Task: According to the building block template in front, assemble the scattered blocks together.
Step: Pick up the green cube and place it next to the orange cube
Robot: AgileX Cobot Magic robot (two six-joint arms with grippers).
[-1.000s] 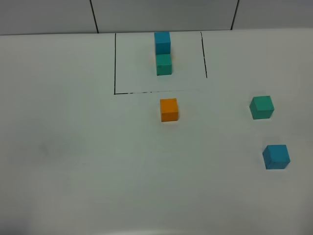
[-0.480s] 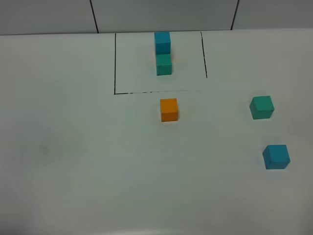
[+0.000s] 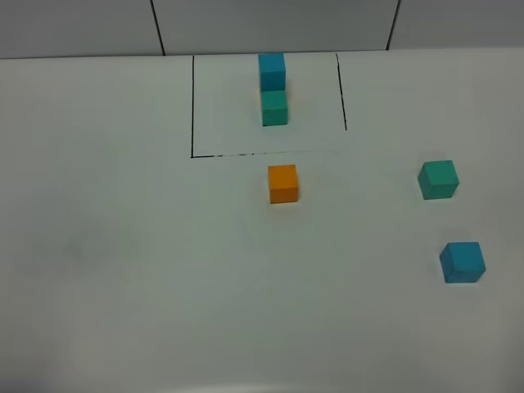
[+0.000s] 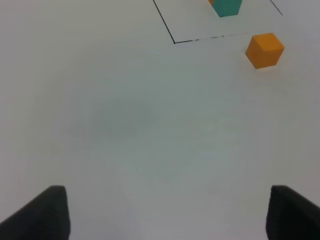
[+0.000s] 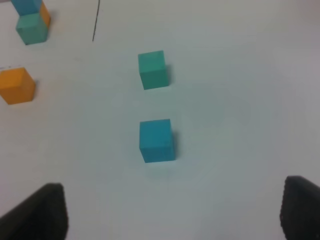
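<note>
The template stands at the back of the white table: a blue cube (image 3: 272,71) joined to a teal-green cube (image 3: 274,107) inside a thin black drawn rectangle (image 3: 192,106). In the right wrist view the pair (image 5: 31,27) has an orange patch beside it. The loose orange cube (image 3: 283,183) sits just in front of the rectangle. The loose teal-green cube (image 3: 438,179) and the loose blue cube (image 3: 463,262) sit at the right. My left gripper (image 4: 165,215) is open and empty, far from the orange cube (image 4: 264,50). My right gripper (image 5: 167,210) is open and empty, short of the blue cube (image 5: 157,140) and the teal-green cube (image 5: 152,69).
A grey wall with dark seams (image 3: 158,29) runs behind the table's back edge. The bare white tabletop (image 3: 123,262) spreads across the left and front. Neither arm shows in the exterior high view.
</note>
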